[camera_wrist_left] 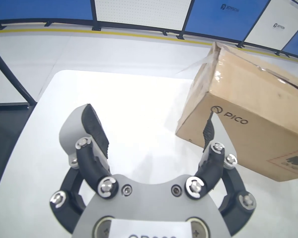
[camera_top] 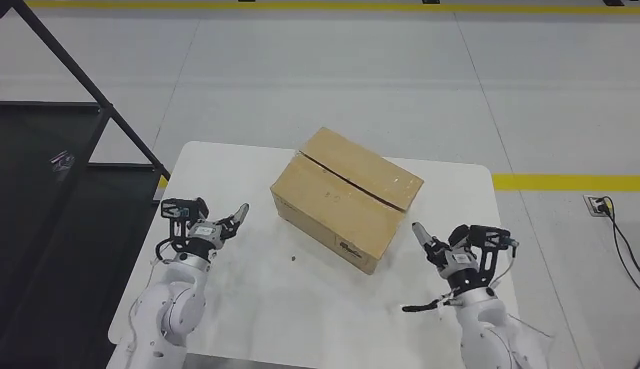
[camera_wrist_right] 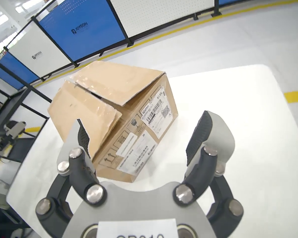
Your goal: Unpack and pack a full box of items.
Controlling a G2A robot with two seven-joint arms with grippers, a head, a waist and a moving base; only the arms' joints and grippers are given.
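Box (camera_top: pixel 345 197) sits on the white table (camera_top: pixel 270 309), about mid-width and toward the far side, turned at an angle to the table edges. Top flaps are down, w/ a dark seam running lengthwise between them. From the R wrist cam the box (camera_wrist_right: pixel 101 95) has shiny tape (camera_wrist_right: pixel 89 87) along that seam, one flap edge riding a bit high at the near end, and shipping labels (camera_wrist_right: pixel 151 117) on the end face. From the L wrist cam the box (camera_wrist_left: pixel 250 105) stands on the table (camera_wrist_left: pixel 114 87) w/ a loose strip of tape sticking out at its top corner.

My left gripper (camera_top: pixel 235 217) hovers over the table just beside the box's left end, not touching. Fingers spread wide, nothing between them; the L cam gives the same for the left gripper (camera_wrist_left: pixel 149 113).

My right gripper (camera_top: pixel 425 237) is near the box's right end, apart from it. Right gripper (camera_wrist_right: pixel 142 118) fingers also wide, holding nothing.

Small dark speck (camera_top: pixel 292 260) on the table in front of the box. Yellow floor line (camera_top: pixel 565 182) beyond the table's right side.
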